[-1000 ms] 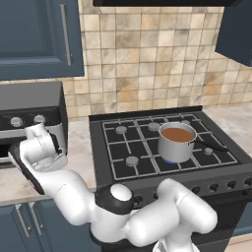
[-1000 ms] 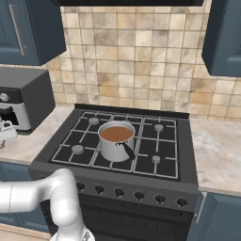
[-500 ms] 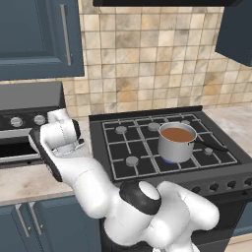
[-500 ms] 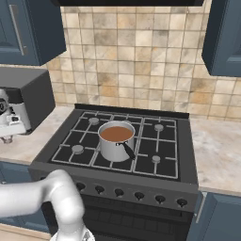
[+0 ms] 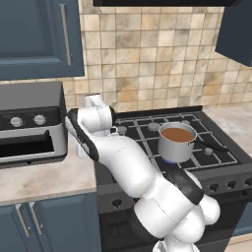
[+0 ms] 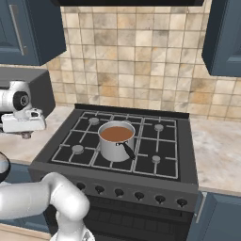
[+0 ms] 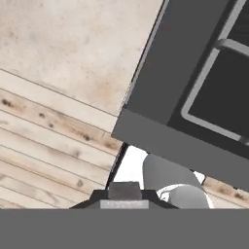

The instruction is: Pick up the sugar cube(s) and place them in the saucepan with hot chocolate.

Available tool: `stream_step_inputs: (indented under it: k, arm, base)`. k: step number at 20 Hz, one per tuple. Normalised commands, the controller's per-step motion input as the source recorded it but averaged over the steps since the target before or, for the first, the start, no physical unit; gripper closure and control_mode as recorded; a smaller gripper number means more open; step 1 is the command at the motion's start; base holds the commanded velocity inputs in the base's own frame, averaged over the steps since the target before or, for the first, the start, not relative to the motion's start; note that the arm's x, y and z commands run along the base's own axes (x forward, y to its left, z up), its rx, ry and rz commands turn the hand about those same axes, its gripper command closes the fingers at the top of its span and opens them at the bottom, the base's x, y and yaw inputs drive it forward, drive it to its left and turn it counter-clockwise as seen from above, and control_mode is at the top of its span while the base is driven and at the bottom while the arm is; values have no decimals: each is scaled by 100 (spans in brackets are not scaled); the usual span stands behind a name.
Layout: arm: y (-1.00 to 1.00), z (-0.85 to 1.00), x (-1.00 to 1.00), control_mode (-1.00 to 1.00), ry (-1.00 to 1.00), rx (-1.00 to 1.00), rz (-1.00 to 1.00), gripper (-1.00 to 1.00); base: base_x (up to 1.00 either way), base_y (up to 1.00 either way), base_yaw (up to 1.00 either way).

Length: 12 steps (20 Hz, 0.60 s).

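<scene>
- A silver-grey toaster oven (image 5: 29, 128) with two round knobs was seen at the far left, standing on the mottled beige stone counter (image 5: 44, 179).
- The white arm's two-finger gripper (image 6: 26, 135) was held over the counter between the toaster oven and the black gas stove (image 6: 124, 146). Its jaws were fully closed, and nothing could be seen held between them.
- In the hand view, the beige counter surface (image 7: 78, 48) and the dark left edge of the stove (image 7: 175, 87) were looked down upon. The fingertips themselves could not be made out there.
- The small shiny steel saucepan with brown hot chocolate (image 5: 176, 141) stood upright on the black grate at the middle of the stove, to the right of the gripper and well apart from it. Its thin dark handle (image 6: 126, 149) pointed toward the stove's front edge.
- The tiny greyish-white sugar cubes could not be made out.
</scene>
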Motion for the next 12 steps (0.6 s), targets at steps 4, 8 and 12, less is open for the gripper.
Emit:
stream_step_inputs:
  k: [4,8,12]
  arm:
    - [-99,59,0,-100,0,-1,-24,100]
    - [-100,51,0,-100,-1,-4,-24,100]
    - [-96,51,4,-100,0,-7,-26,100]
  base:
    - [0,0,0]
    - [0,0,0]
    - [0,0,0]
